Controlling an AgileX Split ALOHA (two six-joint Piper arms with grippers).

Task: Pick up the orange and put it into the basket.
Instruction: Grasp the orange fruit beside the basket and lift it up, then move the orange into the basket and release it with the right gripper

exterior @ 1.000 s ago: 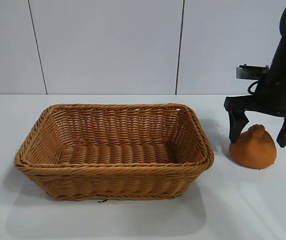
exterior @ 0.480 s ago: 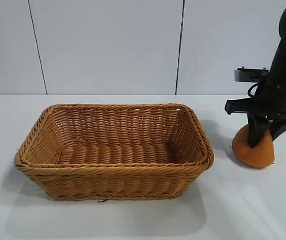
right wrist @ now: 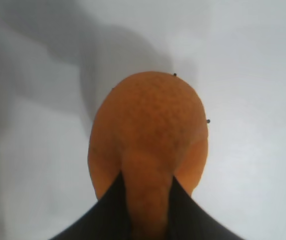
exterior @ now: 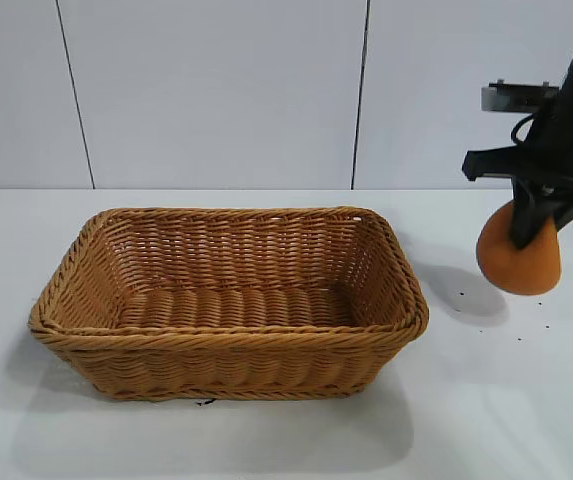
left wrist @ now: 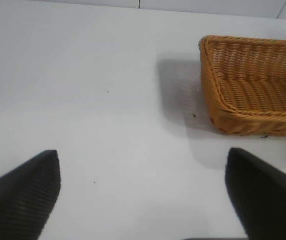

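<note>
The right gripper (exterior: 532, 232), black and pointing steeply down, is seen at the right edge of the exterior view, closed tightly on the knobby neck of the matte, lumpy, pear-shaped orange (exterior: 519, 262). The fruit is held clear of the white table (exterior: 266, 440), hanging below the fingers, with its soft shadow cast on the surface beneath and a little to the left. In the right wrist view the two dark fingertips are pressed against either side of the narrow neck of the orange (right wrist: 150, 135), and the rounded body bulges out beyond them over bare table. A few tiny dark specks are noticed on the table under the fruit.

The large rectangular tan-brown wicker basket (exterior: 228, 340), with sloping woven sides and a braided rim, is placed at the centre of the table, left of the held orange and well apart from it. Nothing is seen inside it.

The left gripper (left wrist: 143, 192) is shown only in its own wrist view, where two black fingers stand wide apart over bare table, nothing between them. The left end of the basket (left wrist: 247, 95) is visible farther off in that view, the rest being cut off by the frame.

The upper part of the right arm is cut off at the right and top edges of the exterior view, and the left arm is not shown there at all. The neck of the orange is partly hidden by the fingers.
</note>
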